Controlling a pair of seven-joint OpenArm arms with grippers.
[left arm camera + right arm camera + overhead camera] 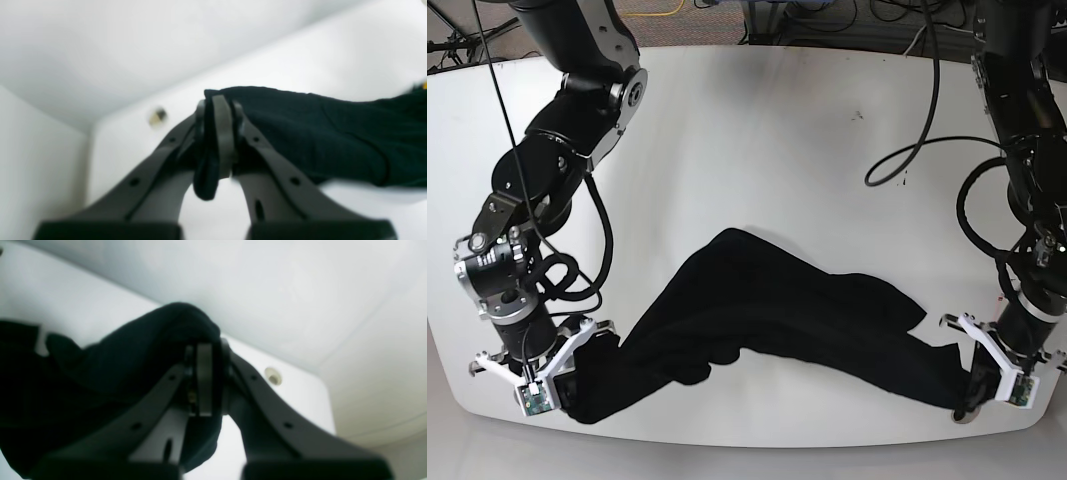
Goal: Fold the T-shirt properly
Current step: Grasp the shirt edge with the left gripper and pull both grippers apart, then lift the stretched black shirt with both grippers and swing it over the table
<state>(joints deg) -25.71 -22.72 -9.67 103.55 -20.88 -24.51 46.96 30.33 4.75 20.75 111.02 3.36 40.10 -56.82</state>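
Cloth fills both my grips: my left claw (218, 133) is pinched tight on one end of the black T-shirt (777, 310), and my right claw (206, 376) is clamped on the other end, a bunched fold bulging over its jaws. From the base view the T-shirt sags between them as a rumpled band across the near part of the white worktop (757, 140), its middle humped and resting on the surface. Both claws are held high near the front edge, well apart, at opposite corners.
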